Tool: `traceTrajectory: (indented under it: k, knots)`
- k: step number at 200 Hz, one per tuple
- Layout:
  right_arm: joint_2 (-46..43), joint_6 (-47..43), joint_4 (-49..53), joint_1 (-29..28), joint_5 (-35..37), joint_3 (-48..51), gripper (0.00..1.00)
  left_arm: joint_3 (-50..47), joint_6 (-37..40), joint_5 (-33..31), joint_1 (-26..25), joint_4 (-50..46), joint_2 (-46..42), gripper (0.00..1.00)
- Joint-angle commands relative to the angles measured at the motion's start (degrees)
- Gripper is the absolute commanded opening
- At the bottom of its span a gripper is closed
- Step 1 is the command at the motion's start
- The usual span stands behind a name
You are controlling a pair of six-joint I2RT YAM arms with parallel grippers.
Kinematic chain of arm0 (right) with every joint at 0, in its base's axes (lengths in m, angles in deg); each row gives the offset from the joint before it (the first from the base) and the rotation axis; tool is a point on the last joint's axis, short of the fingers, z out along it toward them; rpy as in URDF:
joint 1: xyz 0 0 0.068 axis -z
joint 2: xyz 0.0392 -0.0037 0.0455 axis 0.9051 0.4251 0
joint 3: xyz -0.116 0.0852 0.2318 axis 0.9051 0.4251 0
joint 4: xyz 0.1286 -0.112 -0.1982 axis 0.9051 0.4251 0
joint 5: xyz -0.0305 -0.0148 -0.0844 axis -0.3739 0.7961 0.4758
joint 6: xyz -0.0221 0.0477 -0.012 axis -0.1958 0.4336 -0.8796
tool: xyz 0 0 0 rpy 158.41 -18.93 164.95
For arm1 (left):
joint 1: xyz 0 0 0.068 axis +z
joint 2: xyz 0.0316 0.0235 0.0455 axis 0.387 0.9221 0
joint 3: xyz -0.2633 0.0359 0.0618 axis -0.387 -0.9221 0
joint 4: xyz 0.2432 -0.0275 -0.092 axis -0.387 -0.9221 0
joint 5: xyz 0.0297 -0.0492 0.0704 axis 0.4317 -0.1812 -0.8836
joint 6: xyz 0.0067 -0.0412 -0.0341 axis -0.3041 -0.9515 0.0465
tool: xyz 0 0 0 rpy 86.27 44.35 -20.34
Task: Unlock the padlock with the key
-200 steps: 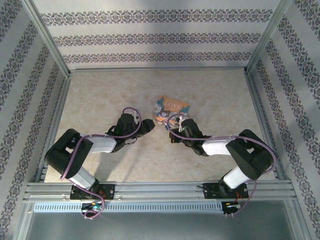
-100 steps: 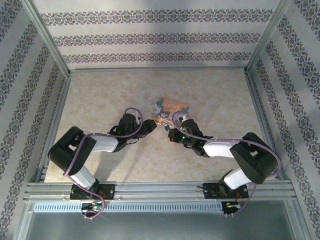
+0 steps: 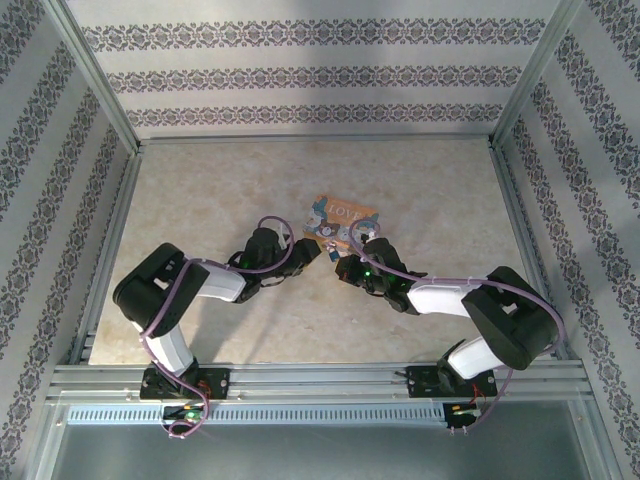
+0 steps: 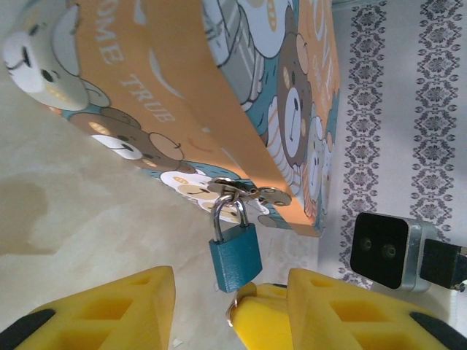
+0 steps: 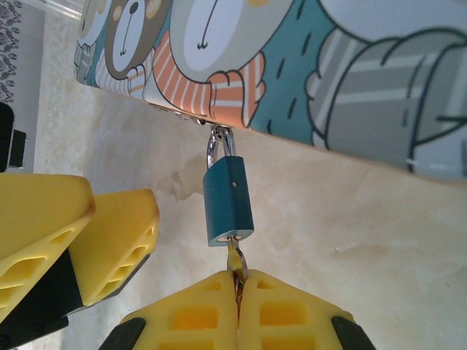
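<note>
A small teal padlock [image 4: 235,255] hangs by its steel shackle from the hasp of an orange cartoon-bear box [image 4: 182,95] lettered "LOVE". My right gripper [image 5: 237,281] is shut on the silvery key [image 5: 236,257], whose blade sits in the keyhole on the bottom of the padlock [image 5: 228,200]. My left gripper [image 4: 232,278] is open, with both yellow fingers still short of the padlock body and neither touching it. From above, both grippers meet at the near edge of the box [image 3: 340,218], the left gripper [image 3: 310,250] on the left and the right gripper [image 3: 347,266] on the right.
The box lies flat on the beige table [image 3: 200,200], a little right of centre. Patterned walls and metal rails [image 3: 110,250] enclose the table. The left gripper's finger [image 5: 73,233] stands close to the left of the padlock in the right wrist view.
The left arm has swung right and forward, bringing its gripper close to the padlock. The right gripper has stayed shut near the box's near edge.
</note>
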State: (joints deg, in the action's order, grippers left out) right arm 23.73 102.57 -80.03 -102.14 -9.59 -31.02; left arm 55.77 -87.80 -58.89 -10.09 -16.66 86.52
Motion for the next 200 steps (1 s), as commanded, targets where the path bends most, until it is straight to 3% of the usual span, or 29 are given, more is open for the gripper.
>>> traceTrajectory:
  k: [1,122,200]
  knots:
    - [-1.26,1.12,-0.24,-0.49,-1.16,-1.63,0.00,1.44,-2.47,1.03,-0.84,5.86,1.77,0.43]
    - [-2.28,2.07,-0.84,-0.47,-1.15,-2.24,0.00,3.48,-6.70,2.00,-2.89,12.85,9.13,0.40]
    - [-2.09,2.57,-0.84,-0.56,-1.25,-2.34,0.00,5.33,-8.18,2.28,-3.46,14.80,11.89,0.32]
